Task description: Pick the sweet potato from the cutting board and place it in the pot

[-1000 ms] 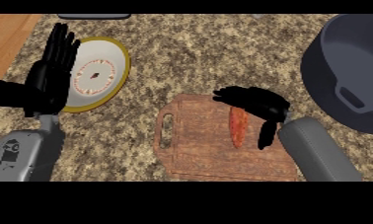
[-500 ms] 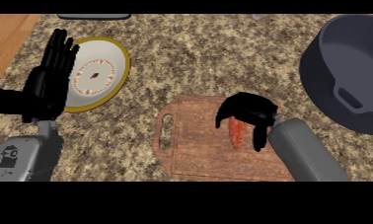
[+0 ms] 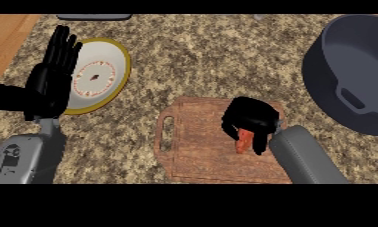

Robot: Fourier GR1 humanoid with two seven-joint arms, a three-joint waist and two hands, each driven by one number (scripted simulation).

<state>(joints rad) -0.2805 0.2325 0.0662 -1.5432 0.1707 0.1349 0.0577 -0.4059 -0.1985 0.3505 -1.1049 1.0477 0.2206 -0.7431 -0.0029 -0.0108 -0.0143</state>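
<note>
Right hand [image 3: 251, 119] curls over the sweet potato [image 3: 244, 142] on the cutting board [image 3: 199, 151], lower centre; pot [image 3: 347, 71] at right edge.

The right hand [image 3: 251, 121] has curled, apparently gripping the sweet potato [image 3: 244, 142].

The orange sweet potato [image 3: 244, 142] is showing against a reddish-brown cutting board [image 3: 199, 151]. The dark grey pot [image 3: 347, 71] is sitting on a speckled tan-and-brown counter [image 3: 207, 56].

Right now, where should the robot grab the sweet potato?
Around its middle, from above. The sweet potato lies flat on the cutting board, long and thin, so fingers can wrap across its narrow width. The right hand is curled over it that way.
</note>
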